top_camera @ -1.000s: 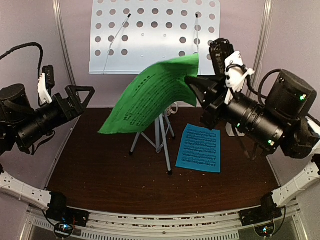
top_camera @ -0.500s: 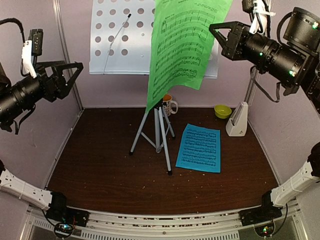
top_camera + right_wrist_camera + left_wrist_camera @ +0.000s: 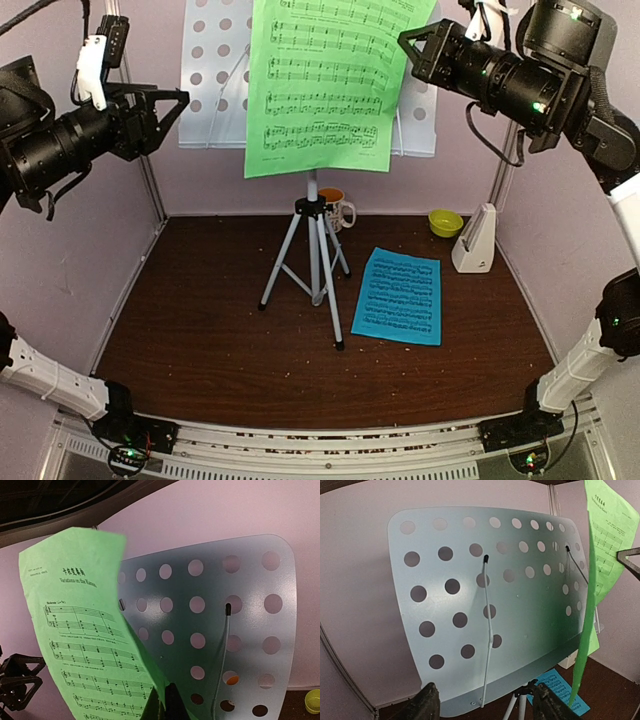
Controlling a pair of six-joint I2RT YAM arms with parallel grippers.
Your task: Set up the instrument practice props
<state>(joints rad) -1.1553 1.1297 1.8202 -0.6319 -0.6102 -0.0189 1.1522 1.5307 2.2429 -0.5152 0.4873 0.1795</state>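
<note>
Right end effector point(image 3: 408, 40), clenched on the green sheet point(image 3: 320, 90), dangles it before the music stand point(image 3: 215, 90); I fear the limp page buckles and drops to the table point(image 3: 200, 340) while my left end effector point(image 3: 183, 98) gapes empty.

**Where Each Thing Stands**

The pale grey perforated music stand point(image 3: 215, 100) rises on its silver tripod point(image 3: 312, 262) at the middle of the dark wooden table point(image 3: 200, 340). The green paper music sheet point(image 3: 325, 90) hangs before the stand's plate, with the right gripper point(image 3: 408, 42) at the sheet's right edge. The left gripper point(image 3: 180, 100) is left of the plate. The blue paper music sheet point(image 3: 400, 297) lies flat just right of the tripod. Behind it, rightward, stands the white pyramid metronome point(image 3: 475, 242), with the small green bowl point(image 3: 445, 222) just left of it. The patterned mug point(image 3: 342, 212) is behind the tripod
</note>
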